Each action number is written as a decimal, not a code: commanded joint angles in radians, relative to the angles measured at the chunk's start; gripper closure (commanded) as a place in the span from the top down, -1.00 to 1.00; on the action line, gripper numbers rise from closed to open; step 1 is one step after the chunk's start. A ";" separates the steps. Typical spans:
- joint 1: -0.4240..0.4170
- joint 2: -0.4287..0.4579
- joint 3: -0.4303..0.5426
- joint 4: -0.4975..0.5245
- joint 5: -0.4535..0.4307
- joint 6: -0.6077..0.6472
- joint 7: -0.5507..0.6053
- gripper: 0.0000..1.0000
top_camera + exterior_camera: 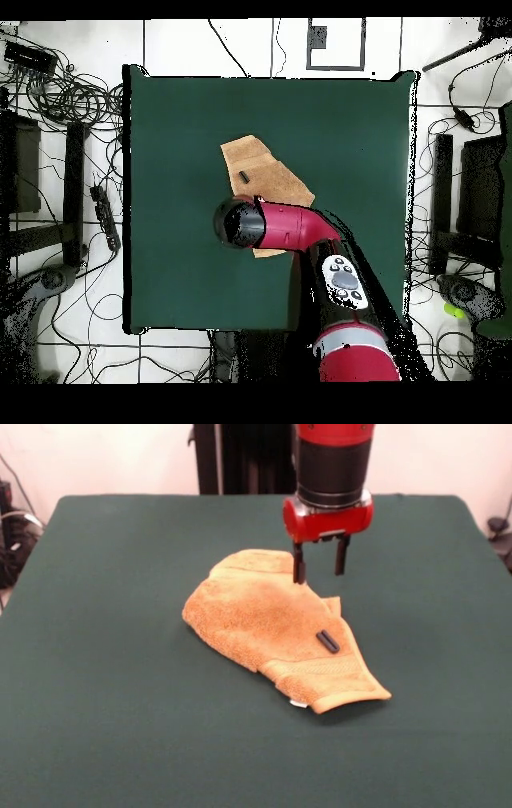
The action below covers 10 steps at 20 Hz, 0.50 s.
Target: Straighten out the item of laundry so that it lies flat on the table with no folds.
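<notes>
The golden-orange towel (272, 620) lies crumpled near the middle of the dark green table (112, 664). Its ribbed band and a small white tag are at the near right end, which curls up. A small black cylinder (327, 641) rests on the towel. My gripper (320, 564) hangs open just above the towel's far edge, its fingers (299, 566) apart and holding nothing. In the overhead view the towel (265, 172) shows above the arm's head, which hides the gripper and part of the towel. The cylinder (244, 177) shows there too.
The robot's pedestal (240, 456) stands behind the table's far edge. Cables and equipment (60, 90) lie on the floor around the table (170, 250).
</notes>
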 commanded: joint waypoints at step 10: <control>-0.035 0.104 0.035 0.090 -0.106 -0.099 0.130 1.00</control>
